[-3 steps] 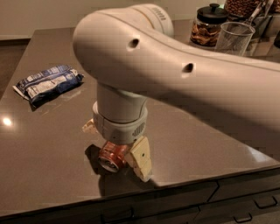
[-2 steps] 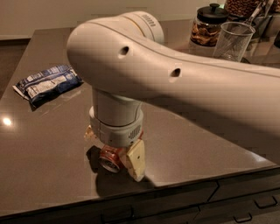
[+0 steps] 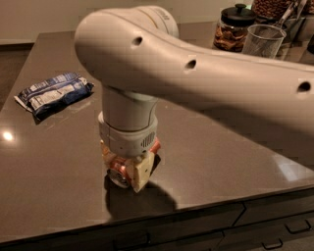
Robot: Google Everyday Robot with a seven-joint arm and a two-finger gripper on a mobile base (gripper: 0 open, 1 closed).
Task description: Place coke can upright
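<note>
Pictured low over the front part of a dark, glossy countertop (image 3: 54, 166): the gripper (image 3: 126, 169), pointing straight down from a thick white arm (image 3: 196, 73) reaching in from the right; closing around the coke can (image 3: 117, 177), with pale cream fingers (image 3: 141, 172) at its sides; the can not upright but tipped well over, one silver end turned down and toward the camera, a strip of red-orange body peeking out behind the wrist on the right; hard to tell whether touching the surface or just above it, with a dark shadow pooled directly beneath and to the right.

Well apart, at the left of the countertop: a blue-and-white snack bag (image 3: 54, 93), lying flat and angled; untouched by the arm.

At the far right corner, behind the arm: a glass jar (image 3: 233, 30) with a black lid, filled with something brown; just beside it, a clear plastic cup (image 3: 262, 41), standing upright; further back, partly cut off by the top edge, a second jar (image 3: 270, 7) of brown contents.

Below the front edge, at lower right: dark drawer fronts (image 3: 274, 223) with slim handles.
</note>
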